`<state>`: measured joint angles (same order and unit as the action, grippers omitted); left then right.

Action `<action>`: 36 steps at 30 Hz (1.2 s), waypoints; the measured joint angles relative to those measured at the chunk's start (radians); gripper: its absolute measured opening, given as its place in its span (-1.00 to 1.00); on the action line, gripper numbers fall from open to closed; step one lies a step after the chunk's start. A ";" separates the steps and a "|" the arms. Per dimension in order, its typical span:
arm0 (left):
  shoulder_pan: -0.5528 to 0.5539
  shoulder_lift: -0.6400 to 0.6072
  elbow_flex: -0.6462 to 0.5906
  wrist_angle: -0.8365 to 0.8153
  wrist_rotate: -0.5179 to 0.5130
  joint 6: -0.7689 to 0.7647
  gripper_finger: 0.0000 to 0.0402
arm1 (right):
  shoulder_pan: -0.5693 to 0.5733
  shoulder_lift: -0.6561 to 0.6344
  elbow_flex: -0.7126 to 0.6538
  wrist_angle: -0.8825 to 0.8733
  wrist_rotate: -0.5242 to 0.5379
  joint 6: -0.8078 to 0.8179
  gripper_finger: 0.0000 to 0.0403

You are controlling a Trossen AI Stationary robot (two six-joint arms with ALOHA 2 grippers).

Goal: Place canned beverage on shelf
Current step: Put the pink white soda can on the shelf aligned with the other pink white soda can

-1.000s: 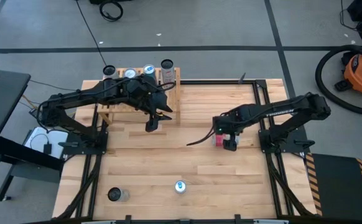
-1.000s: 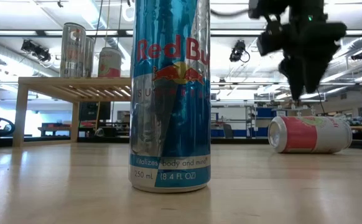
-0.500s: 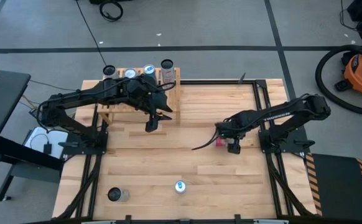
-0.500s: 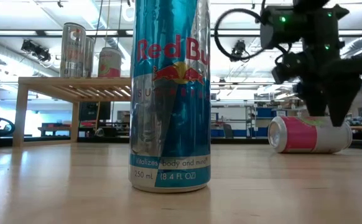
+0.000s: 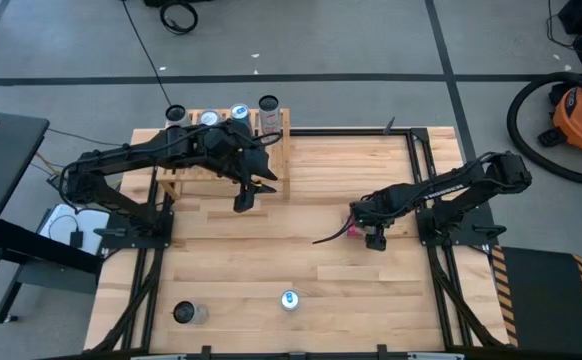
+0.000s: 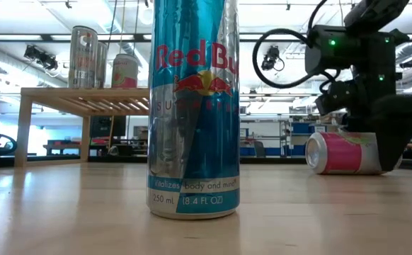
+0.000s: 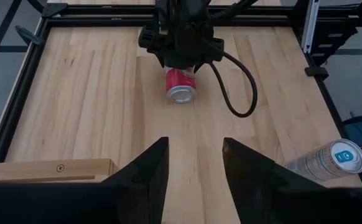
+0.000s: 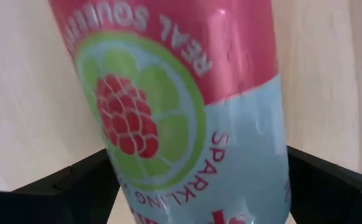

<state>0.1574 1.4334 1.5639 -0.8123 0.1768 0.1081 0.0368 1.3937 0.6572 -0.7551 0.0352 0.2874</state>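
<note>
The shelf [image 5: 226,150] stands at the far left part of the surface [image 5: 301,260], with several upright cans [image 5: 239,113] on its slatted top. The left tool [image 5: 243,203] hangs just in front of the shelf, its fingers [image 7: 145,176] partly open and holding nothing. Near the front edge, a dark can [image 5: 184,313] stands at the left, and a tall blue can [image 6: 194,106] stands upright around the middle, well apart from both tools. Farther right, the pink can [image 6: 344,152] lies on its side on the bare planks. The right tool [image 5: 369,232] sits low over it, its two fingers [image 8: 81,177] spread wide on either side of the can's body; whether they touch it is hard to tell. Nothing stands between the can and the shelf.
</note>
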 joint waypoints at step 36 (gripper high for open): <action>0.039 0.000 0.000 0.029 -0.015 -0.044 -0.25 | 0.056 0.001 0.381 -0.511 0.009 0.233 0.49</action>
<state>0.1959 1.4330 1.5639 -0.7833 0.1616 0.0643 0.0928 1.3945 1.0383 -1.2663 0.0443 0.5205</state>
